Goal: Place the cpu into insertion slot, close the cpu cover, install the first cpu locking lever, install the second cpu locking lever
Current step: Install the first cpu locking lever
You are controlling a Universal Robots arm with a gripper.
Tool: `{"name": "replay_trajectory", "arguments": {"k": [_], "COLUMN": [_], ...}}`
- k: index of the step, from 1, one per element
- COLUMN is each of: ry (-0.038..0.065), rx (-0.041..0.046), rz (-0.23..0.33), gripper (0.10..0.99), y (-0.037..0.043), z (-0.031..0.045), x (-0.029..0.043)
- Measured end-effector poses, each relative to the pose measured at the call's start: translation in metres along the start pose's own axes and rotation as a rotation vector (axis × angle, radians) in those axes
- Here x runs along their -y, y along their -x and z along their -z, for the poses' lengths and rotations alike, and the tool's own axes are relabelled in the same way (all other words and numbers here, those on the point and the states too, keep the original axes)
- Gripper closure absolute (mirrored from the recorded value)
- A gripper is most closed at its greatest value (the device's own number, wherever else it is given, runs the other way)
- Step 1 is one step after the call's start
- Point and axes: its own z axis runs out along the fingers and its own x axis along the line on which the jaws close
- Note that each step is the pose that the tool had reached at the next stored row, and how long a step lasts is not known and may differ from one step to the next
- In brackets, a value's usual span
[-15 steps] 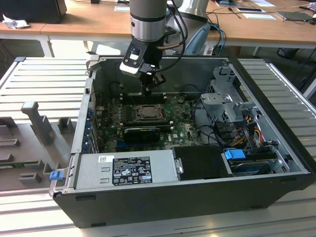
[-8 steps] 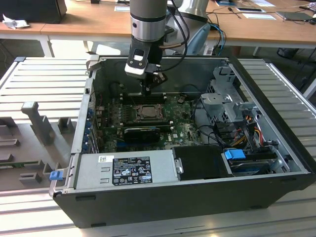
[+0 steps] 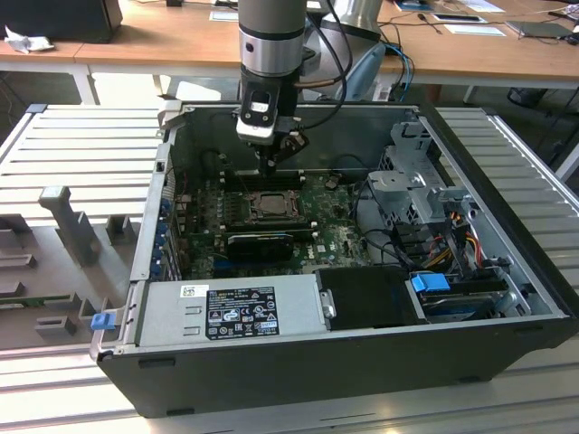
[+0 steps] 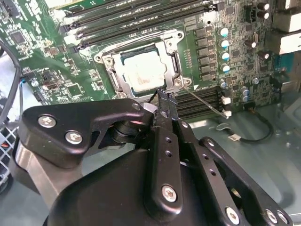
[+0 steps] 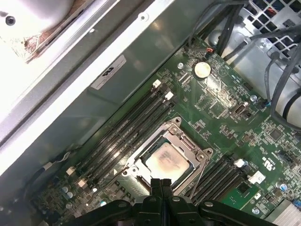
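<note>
Claw (image 5: 162,181) pinched tight beside square silver-grey cpu (image 5: 165,160).

Exterior view: high, well back from pincer (image 3: 270,167), looking down into computer case (image 3: 317,371). Both wrist views: close behind pincer, aimed past it at cpu (image 4: 141,70) (image 5: 165,160); cpu common to all three.

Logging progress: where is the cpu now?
In the second wrist view, the cpu sits on the motherboard, framed by the cpu cover, just beyond the pincer.
</note>
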Motion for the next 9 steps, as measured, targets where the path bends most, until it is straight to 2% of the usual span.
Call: {"name": "replay_trajectory", "arguments": {"k": [9], "ry": [-0.003], "rx": [-0.0050], "rz": [0.126], "gripper": [0.980], "y": [0.0000], "z": [0.0000], "x": [0.0000]}}
